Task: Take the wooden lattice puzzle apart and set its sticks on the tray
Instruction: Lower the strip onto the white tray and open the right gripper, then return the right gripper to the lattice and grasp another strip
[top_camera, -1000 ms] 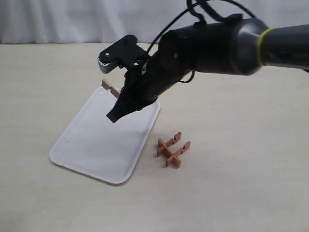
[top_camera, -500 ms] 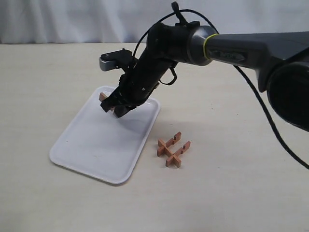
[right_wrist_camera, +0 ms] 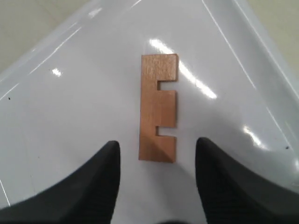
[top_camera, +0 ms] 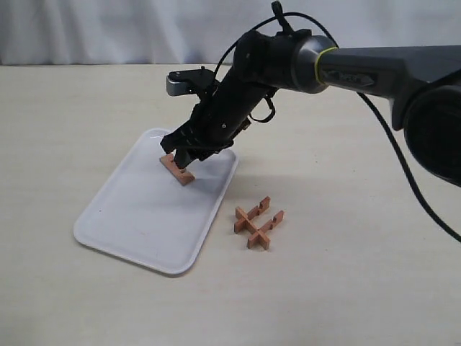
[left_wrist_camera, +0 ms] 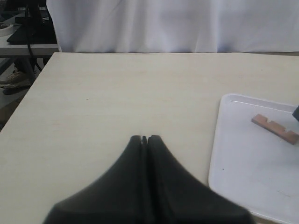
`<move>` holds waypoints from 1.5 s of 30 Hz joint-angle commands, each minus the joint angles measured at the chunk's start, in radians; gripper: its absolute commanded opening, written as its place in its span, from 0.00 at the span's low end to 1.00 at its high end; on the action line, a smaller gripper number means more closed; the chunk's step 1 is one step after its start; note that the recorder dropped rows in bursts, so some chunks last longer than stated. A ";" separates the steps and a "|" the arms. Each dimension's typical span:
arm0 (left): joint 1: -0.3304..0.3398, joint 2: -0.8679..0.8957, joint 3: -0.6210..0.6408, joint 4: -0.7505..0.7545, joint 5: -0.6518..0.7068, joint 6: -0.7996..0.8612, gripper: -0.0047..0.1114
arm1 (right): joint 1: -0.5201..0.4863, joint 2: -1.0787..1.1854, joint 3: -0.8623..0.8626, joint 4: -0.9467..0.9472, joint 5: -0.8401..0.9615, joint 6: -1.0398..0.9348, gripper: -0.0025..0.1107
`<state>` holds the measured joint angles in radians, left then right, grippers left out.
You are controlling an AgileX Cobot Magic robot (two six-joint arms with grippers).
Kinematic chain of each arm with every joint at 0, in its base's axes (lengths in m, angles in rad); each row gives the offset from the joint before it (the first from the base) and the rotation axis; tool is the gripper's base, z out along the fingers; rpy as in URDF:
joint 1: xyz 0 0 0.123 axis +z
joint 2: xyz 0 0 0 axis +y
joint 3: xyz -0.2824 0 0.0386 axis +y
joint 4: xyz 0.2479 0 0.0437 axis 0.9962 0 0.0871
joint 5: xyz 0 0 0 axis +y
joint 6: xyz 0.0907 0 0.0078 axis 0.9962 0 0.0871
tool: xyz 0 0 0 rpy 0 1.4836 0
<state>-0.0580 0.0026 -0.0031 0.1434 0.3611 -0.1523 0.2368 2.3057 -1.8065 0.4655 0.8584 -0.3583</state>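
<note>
One reddish-brown notched stick (top_camera: 177,170) lies flat on the far part of the white tray (top_camera: 144,216). My right gripper (top_camera: 184,154) hovers just above it, open, its fingers either side of the stick's near end and not touching it. In the right wrist view the stick (right_wrist_camera: 158,107) shows two square notches, with the open gripper (right_wrist_camera: 158,143) over the tray (right_wrist_camera: 70,116). What is left of the lattice puzzle (top_camera: 258,224), still interlocked, rests on the table right of the tray. My left gripper (left_wrist_camera: 144,138) is shut and empty, with the tray (left_wrist_camera: 243,158) and stick (left_wrist_camera: 274,128) beside it.
The right arm (top_camera: 346,65) stretches from the right edge across the table's far side to the tray. A white curtain (top_camera: 108,29) hangs behind the pale tabletop (top_camera: 346,274). The left arm does not show in the exterior view.
The right gripper carried the stick from the tray's far edge down onto the tray, let go of it, and now stands open just above it.
</note>
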 commanded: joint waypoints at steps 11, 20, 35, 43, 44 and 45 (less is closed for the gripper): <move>-0.008 -0.003 0.003 0.002 -0.006 0.001 0.04 | -0.002 -0.282 0.092 -0.275 0.208 0.127 0.41; -0.008 -0.003 0.003 0.002 -0.006 0.001 0.04 | -0.002 -0.551 0.497 -0.404 0.105 0.232 0.41; -0.008 -0.003 0.003 0.002 -0.006 0.001 0.04 | 0.201 -0.651 0.877 -0.537 -0.162 0.365 0.41; -0.008 -0.003 0.003 0.002 -0.006 0.001 0.04 | 0.208 -0.535 0.877 -0.576 -0.259 0.395 0.41; -0.008 -0.003 0.003 0.002 -0.006 0.001 0.04 | 0.208 -0.526 0.877 -0.576 -0.270 0.398 0.41; -0.008 -0.003 0.003 0.002 -0.006 0.001 0.04 | 0.208 -0.516 0.877 -0.576 -0.279 0.398 0.41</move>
<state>-0.0580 0.0026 -0.0031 0.1434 0.3611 -0.1523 0.4433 1.7678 -0.9321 -0.0971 0.6183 0.0306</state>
